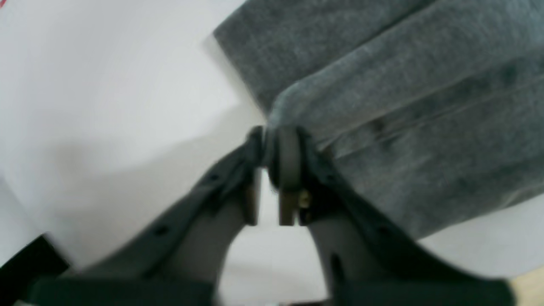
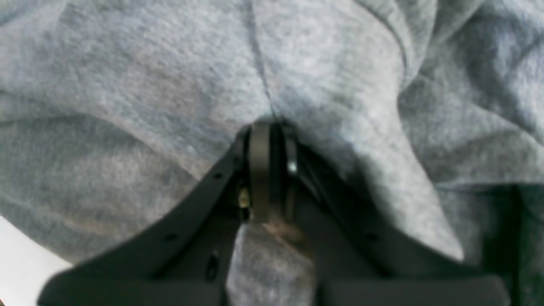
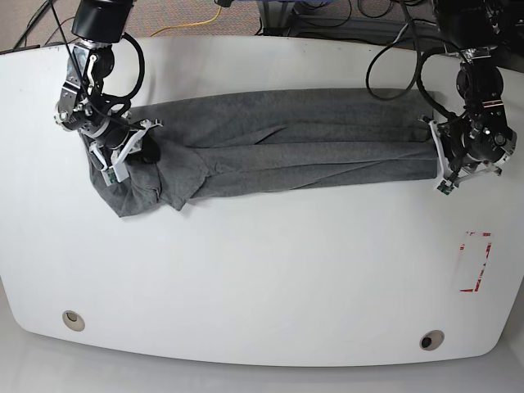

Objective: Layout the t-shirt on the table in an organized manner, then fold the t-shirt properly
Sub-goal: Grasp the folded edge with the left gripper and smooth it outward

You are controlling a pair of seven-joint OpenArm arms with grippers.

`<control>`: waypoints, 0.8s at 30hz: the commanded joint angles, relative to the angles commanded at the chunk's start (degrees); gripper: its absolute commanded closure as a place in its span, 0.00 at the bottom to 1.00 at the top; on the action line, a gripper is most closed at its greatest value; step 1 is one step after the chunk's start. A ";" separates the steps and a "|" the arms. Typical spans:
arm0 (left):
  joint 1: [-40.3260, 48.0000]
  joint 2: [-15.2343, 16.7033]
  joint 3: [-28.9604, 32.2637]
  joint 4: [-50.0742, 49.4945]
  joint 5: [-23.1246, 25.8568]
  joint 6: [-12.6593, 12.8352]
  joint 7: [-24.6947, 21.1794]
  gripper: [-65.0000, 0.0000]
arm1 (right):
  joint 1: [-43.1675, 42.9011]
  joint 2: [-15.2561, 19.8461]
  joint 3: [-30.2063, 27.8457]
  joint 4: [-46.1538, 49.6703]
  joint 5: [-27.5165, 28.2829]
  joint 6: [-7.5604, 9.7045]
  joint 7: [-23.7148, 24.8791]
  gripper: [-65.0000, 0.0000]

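Observation:
The dark heather-grey t-shirt (image 3: 286,147) lies stretched sideways across the far half of the white table (image 3: 262,270), folded lengthwise into a long band. My left gripper (image 3: 436,155) is at the band's right end, shut on a pinch of the cloth's edge (image 1: 272,123). At the band's left end my right gripper (image 3: 141,146) is shut on a bunch of t-shirt cloth (image 2: 272,119). The right wrist view is filled with the t-shirt (image 2: 148,93). A loose flap hangs toward the front left (image 3: 135,196).
A red tape rectangle (image 3: 476,262) sits at the right front of the table. Two round grommet holes, one at the front left (image 3: 74,319) and one at the front right (image 3: 431,340), lie near the front edge. Cables (image 3: 196,20) run behind the far edge.

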State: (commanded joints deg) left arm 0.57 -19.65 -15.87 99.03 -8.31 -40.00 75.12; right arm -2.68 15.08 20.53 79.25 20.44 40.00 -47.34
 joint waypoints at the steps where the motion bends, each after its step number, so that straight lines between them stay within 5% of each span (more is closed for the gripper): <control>1: 0.00 0.00 0.00 0.00 0.00 0.00 0.44 0.57 | 0.00 0.00 0.00 0.00 0.00 0.00 -0.09 0.94; 5: -0.09 -1.76 0.00 0.53 -0.09 0.00 1.93 0.38 | 0.18 -0.09 0.00 0.00 0.00 0.00 -0.09 0.94; 11: 1.23 -2.99 -0.09 5.45 -5.36 0.00 4.88 0.35 | 0.26 -0.09 -0.09 0.00 0.00 0.00 -0.09 0.94; 20: 5.98 -9.58 -6.59 9.14 -32.00 0.00 4.88 0.35 | 0.26 -0.09 -0.09 0.00 0.09 0.00 -0.09 0.94; 24: 5.36 -9.14 -10.11 8.97 -32.26 0.00 4.88 0.36 | 0.26 -0.09 -0.09 0.00 0.09 0.00 -0.09 0.94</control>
State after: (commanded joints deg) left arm 5.93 -28.79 -25.98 108.00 -40.57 -40.00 80.00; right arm -2.42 14.99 20.44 79.25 20.53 40.00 -47.43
